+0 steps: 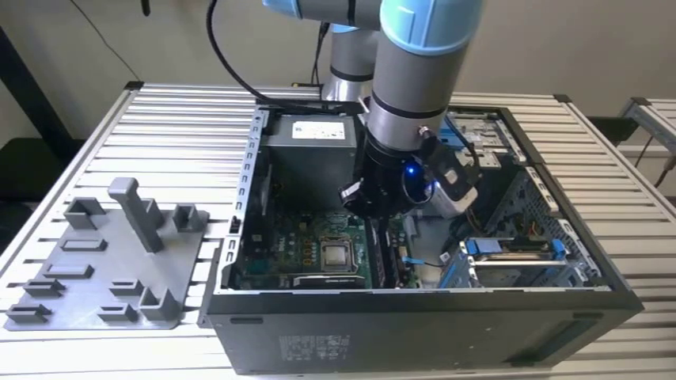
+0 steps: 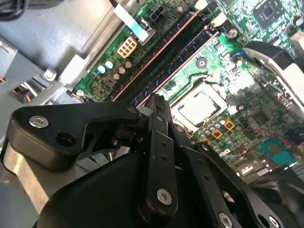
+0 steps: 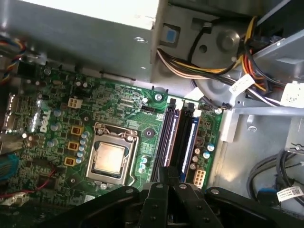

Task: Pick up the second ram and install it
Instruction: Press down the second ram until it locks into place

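- The gripper hangs low inside the open case, above the memory slots of the board.
- In both wrist views its black fingers stand drawn close together, tips right over the slots; they pinch nothing.
- The ram appears as a dark, thin strip standing in one slot, running along its length; in the second wrist view it lies between the reddish slot edges. Whether it is pressed fully home cannot be judged.
- Just beside it is a second slot with a blue edge.
- The processor socket, with its pale metal lid, sits near the slots on the green board.
- A bundle of yellow, red and black wires runs from the grey power box at the far end of the case.
- Outside the case, on the exterior view's left, a grey tray with upright posts rests on the slatted table.
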`<state>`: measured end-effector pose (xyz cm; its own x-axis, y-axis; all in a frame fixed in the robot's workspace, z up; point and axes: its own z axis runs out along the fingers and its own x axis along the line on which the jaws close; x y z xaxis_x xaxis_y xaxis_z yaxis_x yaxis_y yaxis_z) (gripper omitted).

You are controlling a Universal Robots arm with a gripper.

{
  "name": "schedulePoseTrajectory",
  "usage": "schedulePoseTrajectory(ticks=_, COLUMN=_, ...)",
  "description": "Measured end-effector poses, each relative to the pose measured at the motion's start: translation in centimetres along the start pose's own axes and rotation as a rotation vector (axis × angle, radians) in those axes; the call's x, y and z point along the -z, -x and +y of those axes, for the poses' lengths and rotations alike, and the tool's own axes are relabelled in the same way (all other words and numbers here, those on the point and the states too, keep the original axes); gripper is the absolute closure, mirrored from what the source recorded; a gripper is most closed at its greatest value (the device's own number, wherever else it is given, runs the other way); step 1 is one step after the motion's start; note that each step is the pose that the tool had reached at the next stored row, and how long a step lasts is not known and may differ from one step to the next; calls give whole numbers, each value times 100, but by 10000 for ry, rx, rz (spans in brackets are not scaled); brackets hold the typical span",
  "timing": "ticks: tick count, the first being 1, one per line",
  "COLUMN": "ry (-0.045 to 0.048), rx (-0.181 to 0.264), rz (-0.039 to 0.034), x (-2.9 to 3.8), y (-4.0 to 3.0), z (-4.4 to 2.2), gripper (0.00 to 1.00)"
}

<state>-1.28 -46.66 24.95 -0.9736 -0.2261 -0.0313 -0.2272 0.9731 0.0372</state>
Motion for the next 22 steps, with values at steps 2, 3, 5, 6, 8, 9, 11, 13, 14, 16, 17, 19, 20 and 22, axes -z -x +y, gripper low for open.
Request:
schedulePoseTrajectory(ticks=2, ry=6, rx=349, rz=-7, x=0, y=0, z=0, gripper=89)
schedulePoseTrajectory(ticks=3, ry=9, rx=514, rz=-10, x=0, y=0, z=0, gripper=89)
schedulePoseTrajectory(ticks=5, ry=16, rx=824, rz=-13, x=-1, y=0, z=0, gripper=89)
schedulePoseTrajectory(ticks=6, ry=20, rx=962, rz=-8, x=0, y=0, z=0, gripper=89)
schedulePoseTrajectory(ticks=8, ry=32, rx=1319, rz=5, x=0, y=0, z=0, gripper=89)
schedulePoseTrajectory(ticks=9, ry=38, rx=1499, rz=12, x=0, y=0, z=0, gripper=89)
schedulePoseTrajectory(ticks=11, ry=51, rx=1874, rz=25, x=0, y=0, z=0, gripper=89)
schedulePoseTrajectory(ticks=13, ry=61, rx=2234, rz=36, x=0, y=0, z=0, gripper=89)
schedulePoseTrajectory(ticks=14, ry=67, rx=2414, rz=40, x=0, y=0, z=0, gripper=89)
schedulePoseTrajectory(ticks=16, ry=79, rx=2773, rz=53, x=0, y=0, z=0, gripper=89)
schedulePoseTrajectory(ticks=17, ry=85, rx=2970, rz=59, x=0, y=0, z=0, gripper=89)
schedulePoseTrajectory(ticks=19, ry=94, rx=3329, rz=65, x=0, y=0, z=0, gripper=89)
schedulePoseTrajectory(ticks=20, ry=98, rx=3498, rz=66, x=0, y=0, z=0, gripper=89)
schedulePoseTrajectory(ticks=22, ry=106, rx=3863, rz=66, x=0, y=0, z=0, gripper=89)
